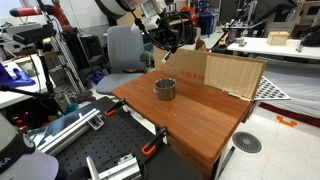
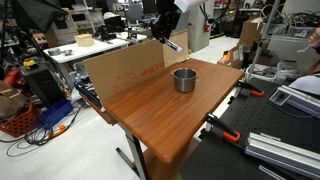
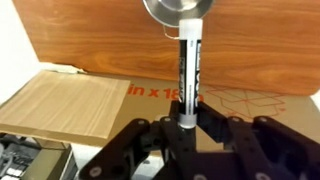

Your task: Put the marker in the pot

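My gripper [image 3: 188,122] is shut on the marker [image 3: 188,70], a dark stick with a light section that points away from the jaws in the wrist view. The small silvery metal pot [image 3: 178,10] lies just beyond the marker's far tip there. In both exterior views the pot [image 1: 164,89] [image 2: 184,79] stands upright on the wooden table [image 1: 200,115] [image 2: 160,115]. My gripper [image 1: 166,42] [image 2: 172,38] hangs well above the table's back edge, over the cardboard box and behind the pot. The marker can be seen in the exterior views.
A large brown cardboard box [image 1: 225,72] [image 2: 125,68] [image 3: 250,95] stands open along the table's back edge, close to the pot. Clamps [image 1: 152,148] grip the black board beside the table. Chairs, benches and lab gear surround the table.
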